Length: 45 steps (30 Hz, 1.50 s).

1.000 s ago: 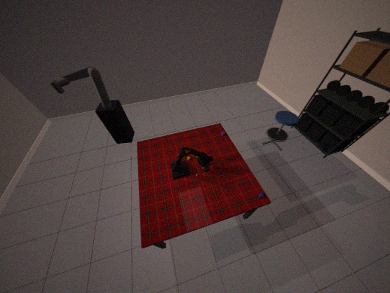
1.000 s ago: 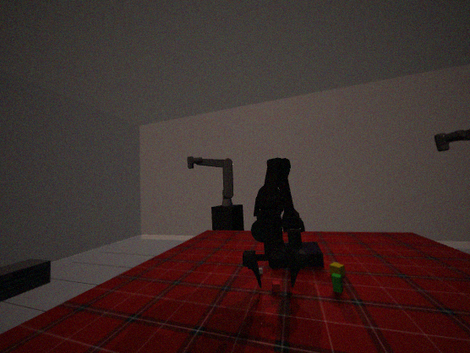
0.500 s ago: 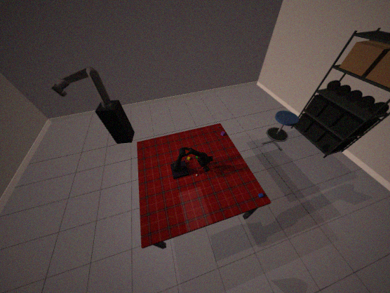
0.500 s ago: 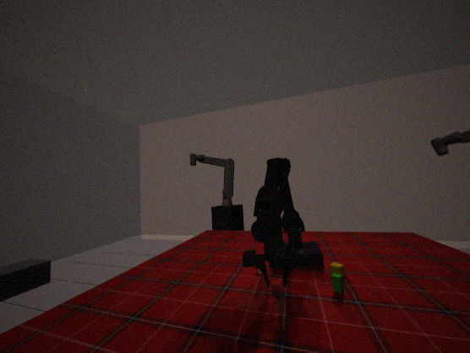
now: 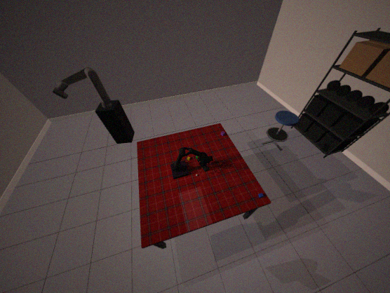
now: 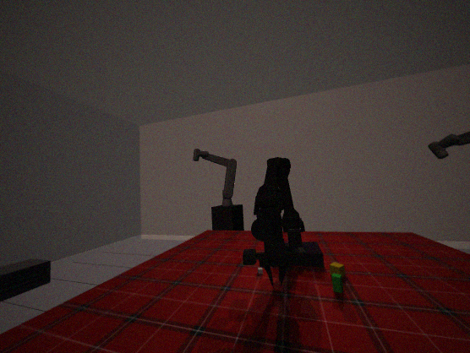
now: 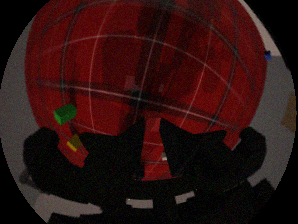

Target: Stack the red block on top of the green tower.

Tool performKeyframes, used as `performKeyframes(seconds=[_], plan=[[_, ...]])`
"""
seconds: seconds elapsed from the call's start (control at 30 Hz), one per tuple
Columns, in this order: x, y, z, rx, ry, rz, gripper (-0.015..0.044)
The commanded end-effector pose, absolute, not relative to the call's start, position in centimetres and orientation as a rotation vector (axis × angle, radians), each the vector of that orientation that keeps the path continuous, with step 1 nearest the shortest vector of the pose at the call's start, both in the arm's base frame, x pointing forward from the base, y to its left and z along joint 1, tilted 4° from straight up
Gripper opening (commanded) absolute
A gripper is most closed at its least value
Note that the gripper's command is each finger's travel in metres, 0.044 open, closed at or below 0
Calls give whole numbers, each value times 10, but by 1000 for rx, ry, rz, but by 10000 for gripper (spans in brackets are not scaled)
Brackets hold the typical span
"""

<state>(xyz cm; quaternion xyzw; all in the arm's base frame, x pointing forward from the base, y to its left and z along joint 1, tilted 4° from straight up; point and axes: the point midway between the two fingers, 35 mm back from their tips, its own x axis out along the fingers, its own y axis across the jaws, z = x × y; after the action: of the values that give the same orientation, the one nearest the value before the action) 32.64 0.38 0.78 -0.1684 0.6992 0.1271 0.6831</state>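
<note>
Red block (image 7: 152, 156) pinched in black claw (image 7: 152, 157).
</note>
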Motion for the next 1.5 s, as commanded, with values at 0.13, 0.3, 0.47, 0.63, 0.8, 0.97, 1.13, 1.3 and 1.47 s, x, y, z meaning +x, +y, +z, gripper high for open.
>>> performKeyframes(seconds=[0.13,0.3,0.47,0.63,0.8,0.97,1.13,1.3,1.47], plan=[[329,6,48,-383,1556,283,0],[329,8,76,-383,1556,283,0],[329,10,101,-383,1556,283,0],[328,11,120,-382,1556,283,0],[330,11,120,-383,1555,284,0],[328,25,120,-381,1555,285,0],[322,53,118,-378,1555,288,0],[313,81,117,-376,1555,290,0],[302,107,116,-374,1555,293,0]])
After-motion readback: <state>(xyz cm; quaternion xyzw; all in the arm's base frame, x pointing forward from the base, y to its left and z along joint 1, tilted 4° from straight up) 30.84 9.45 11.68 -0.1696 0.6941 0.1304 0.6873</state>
